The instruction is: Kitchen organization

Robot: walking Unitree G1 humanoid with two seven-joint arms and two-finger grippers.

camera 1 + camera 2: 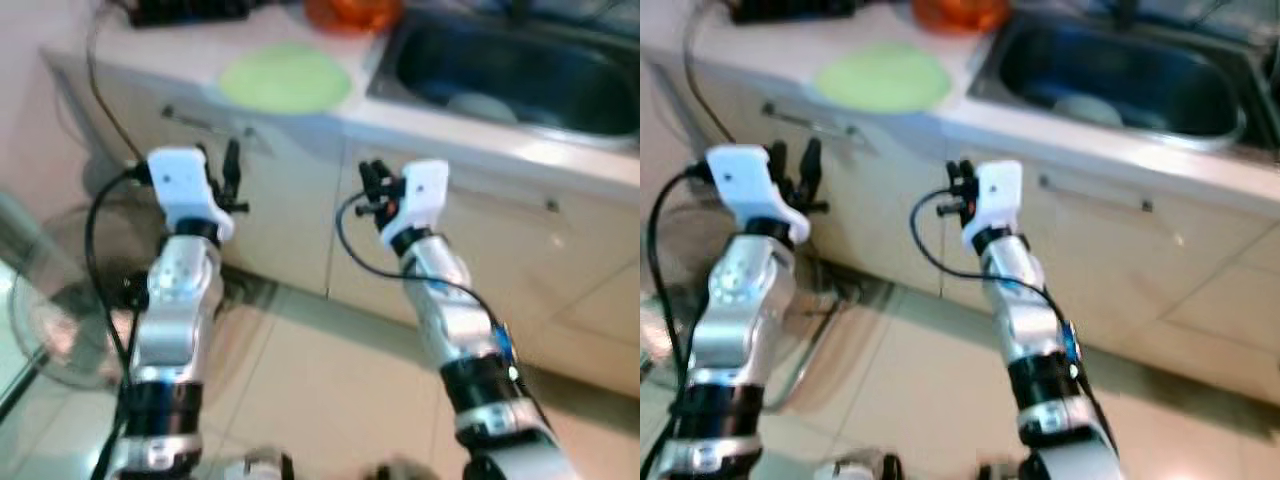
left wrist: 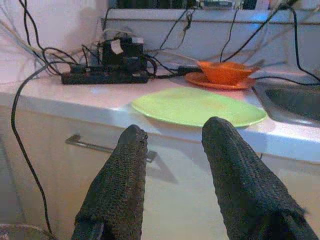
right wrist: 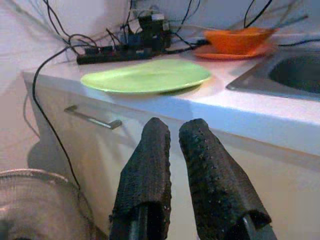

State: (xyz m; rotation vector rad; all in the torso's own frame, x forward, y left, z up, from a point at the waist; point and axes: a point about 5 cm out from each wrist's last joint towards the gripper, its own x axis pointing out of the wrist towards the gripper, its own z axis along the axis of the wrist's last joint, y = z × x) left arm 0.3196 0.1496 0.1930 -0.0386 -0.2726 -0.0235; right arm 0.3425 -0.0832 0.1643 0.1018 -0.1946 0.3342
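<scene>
- The table (image 1: 200,70) stands above pale cabinet doors (image 1: 290,220), with a steel sink (image 1: 520,75) set in it.
- A green plate (image 1: 285,78) lies flat near the table's front edge, beside the sink.
- An orange bowl (image 2: 225,71) sits behind the plate.
- The left end effector (image 2: 172,145), fingers spread, and the right end effector (image 3: 174,131), fingers nearly together, both hang empty before the cabinets.

A black power strip (image 2: 102,77) lies at the back of the white desk (image 2: 75,95), close to the wall (image 2: 55,25). A black adapter (image 2: 122,50) with a white label sits on it, and many dark cables (image 2: 165,35) run around it. 1 cable (image 2: 20,140) hangs over the desk edge, down in front of the cream cabinet (image 1: 290,210). The cabinet has 2 metal handles (image 2: 107,148) (image 1: 1095,193). A wire fan (image 1: 60,300) stands on the tiled floor (image 1: 330,390) beside the cabinet.
</scene>
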